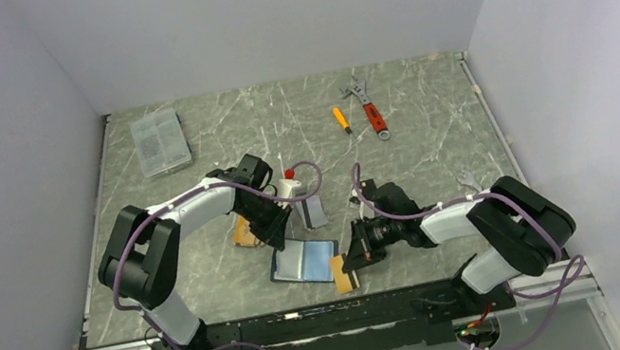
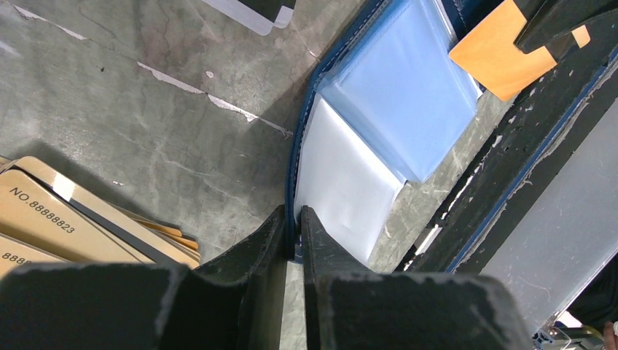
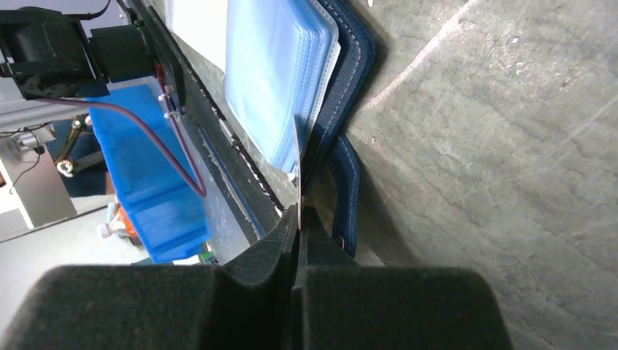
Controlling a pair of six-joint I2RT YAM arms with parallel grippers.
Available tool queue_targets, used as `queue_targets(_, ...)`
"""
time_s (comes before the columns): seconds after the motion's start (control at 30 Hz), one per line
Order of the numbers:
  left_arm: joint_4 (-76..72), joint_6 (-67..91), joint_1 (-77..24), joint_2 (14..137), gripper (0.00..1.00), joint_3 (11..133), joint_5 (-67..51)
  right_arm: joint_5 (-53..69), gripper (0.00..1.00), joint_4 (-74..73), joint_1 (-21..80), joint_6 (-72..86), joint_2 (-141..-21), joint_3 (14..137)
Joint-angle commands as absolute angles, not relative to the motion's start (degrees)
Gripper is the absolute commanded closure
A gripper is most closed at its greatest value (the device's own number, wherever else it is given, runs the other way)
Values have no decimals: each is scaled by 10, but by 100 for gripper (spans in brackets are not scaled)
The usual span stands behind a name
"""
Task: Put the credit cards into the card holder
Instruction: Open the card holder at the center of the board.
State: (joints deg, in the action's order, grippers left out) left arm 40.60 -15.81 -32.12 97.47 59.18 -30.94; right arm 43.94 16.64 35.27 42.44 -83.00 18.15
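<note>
Open at lower centre, the navy blue folding card holder (image 1: 304,261) is pinched at its edge by the left end effector (image 2: 294,216). The right end effector (image 3: 298,215) clamps one thin orange-tan card (image 1: 341,273) beside its sleeves, seemingly not yet in. The tan stack (image 1: 245,235) and white-grey card (image 1: 314,212) lie outside.

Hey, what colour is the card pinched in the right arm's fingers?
The card is orange, seen best in the left wrist view.

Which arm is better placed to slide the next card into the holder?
Right. The right gripper pinches an orange card at the sleeves of the open card holder; the left gripper is clamped on its edge, likely steadying it.
</note>
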Motion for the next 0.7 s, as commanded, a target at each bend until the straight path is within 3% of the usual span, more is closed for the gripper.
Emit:
queue_targets(0.0, 415, -173, -325, 974, 83, 610, -310, 434, 100, 188, 352, 424, -847, 193)
queue_targets(0.67, 427, -180, -326, 970, 82, 618, -316, 451, 100, 209, 366, 433, -881, 249)
